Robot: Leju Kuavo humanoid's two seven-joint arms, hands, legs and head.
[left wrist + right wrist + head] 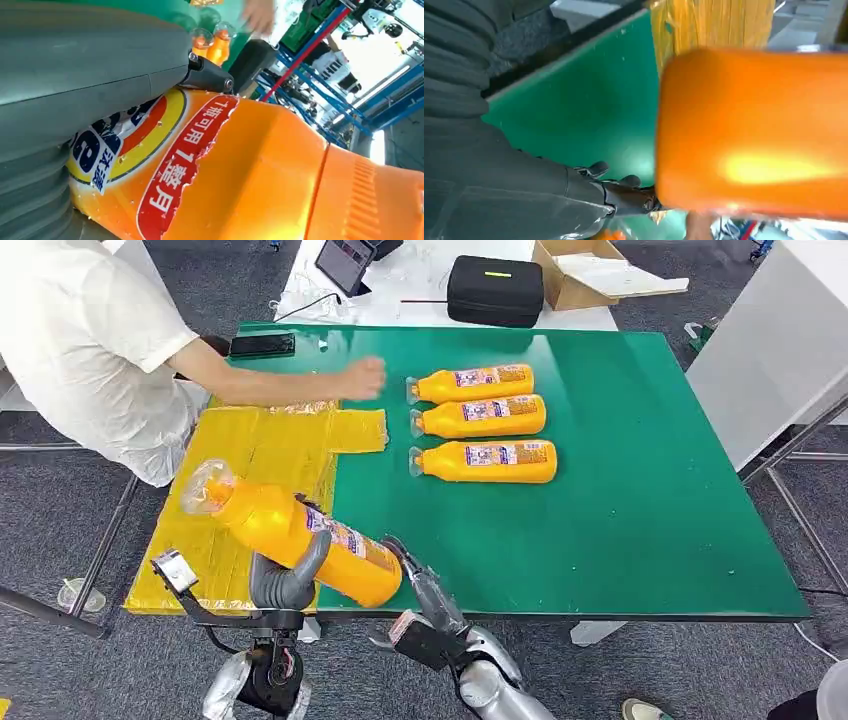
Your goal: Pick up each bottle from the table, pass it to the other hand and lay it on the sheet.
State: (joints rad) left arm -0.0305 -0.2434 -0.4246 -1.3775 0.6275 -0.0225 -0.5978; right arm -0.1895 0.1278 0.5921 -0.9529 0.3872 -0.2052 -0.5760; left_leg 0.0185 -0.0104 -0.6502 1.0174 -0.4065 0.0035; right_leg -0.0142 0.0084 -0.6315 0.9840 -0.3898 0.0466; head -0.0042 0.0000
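My left hand grips an orange bottle around its middle; it is tilted, clear cap up and to the left, over the front of the yellow sheet. The left wrist view shows that bottle's label close against my left hand. My right hand is by the bottle's base with fingers stretched out, holding nothing. In the right wrist view the base is just past my right hand's fingers. Three more orange bottles lie side by side on the green mat.
A person in white stands at the left and reaches a hand over the sheet's far end towards the lying bottles. A black phone lies on the mat's far left corner; behind the mat are a black case, a tablet and a cardboard box.
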